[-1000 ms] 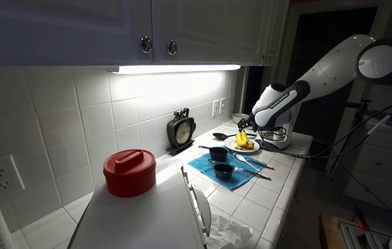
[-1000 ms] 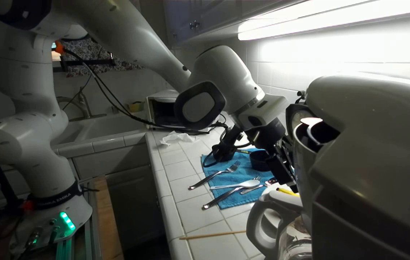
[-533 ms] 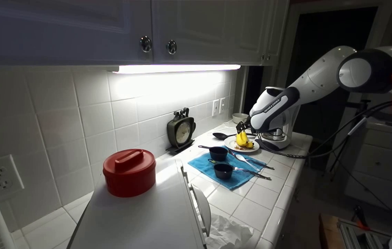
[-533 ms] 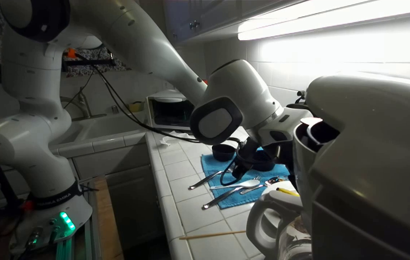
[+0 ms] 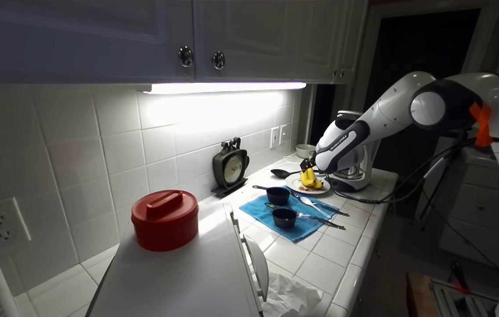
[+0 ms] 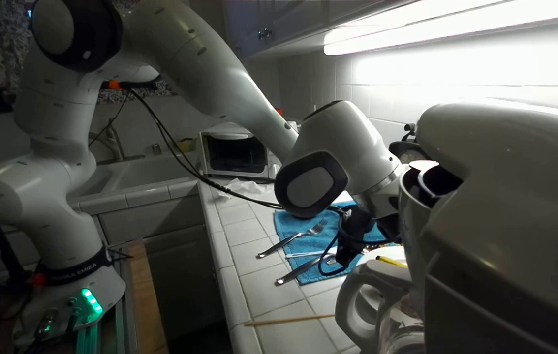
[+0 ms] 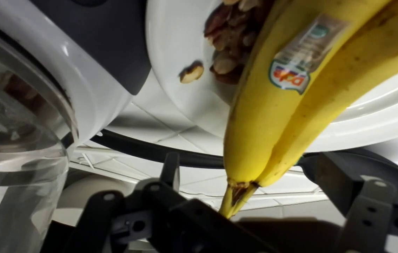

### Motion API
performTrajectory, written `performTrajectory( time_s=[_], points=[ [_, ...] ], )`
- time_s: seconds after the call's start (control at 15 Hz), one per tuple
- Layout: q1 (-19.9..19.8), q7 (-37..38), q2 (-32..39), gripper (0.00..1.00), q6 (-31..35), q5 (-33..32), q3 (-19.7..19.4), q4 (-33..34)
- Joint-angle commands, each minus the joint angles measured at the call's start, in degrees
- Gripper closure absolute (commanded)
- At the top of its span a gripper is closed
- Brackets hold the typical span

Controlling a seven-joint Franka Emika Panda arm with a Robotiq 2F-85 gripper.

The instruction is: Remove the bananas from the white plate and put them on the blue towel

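Observation:
The yellow bananas (image 5: 308, 178) stand on the white plate (image 5: 292, 183) with their stem up. In the wrist view the bananas (image 7: 265, 133) fill the upper right above the plate (image 7: 174, 84), and their stem points down between my fingers. My gripper (image 7: 255, 175) is open, with one finger (image 7: 171, 172) on each side of the stem and a gap on both sides. In an exterior view the gripper (image 5: 306, 165) is at the top of the bananas. The blue towel (image 5: 256, 208) lies in front of the plate; it also shows in an exterior view (image 6: 286, 226).
Two black cups (image 5: 278, 196) and several utensils (image 6: 291, 246) lie on the towel. A black spoon (image 5: 280, 173) lies behind the plate. A coffee maker with a glass carafe (image 7: 16, 168) stands close beside the plate. Nut pieces (image 7: 192, 72) lie on the plate.
My gripper has moved down onto the stem end of the bananas. The arm's elbow has lowered, and in an exterior view the hand has gone behind the coffee maker. The bananas stay on the plate.

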Motion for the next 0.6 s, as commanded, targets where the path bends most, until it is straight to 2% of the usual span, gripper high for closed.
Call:
performTrajectory(
  time_s=[0.0, 0.53],
  points=[
    [1.5, -0.4, 4.0, 0.0, 2.0, 2.4, -2.0, 3.5],
    [1.3, 0.3, 6.2, 0.0, 4.7, 5.8, -0.8, 6.0]
  ],
)
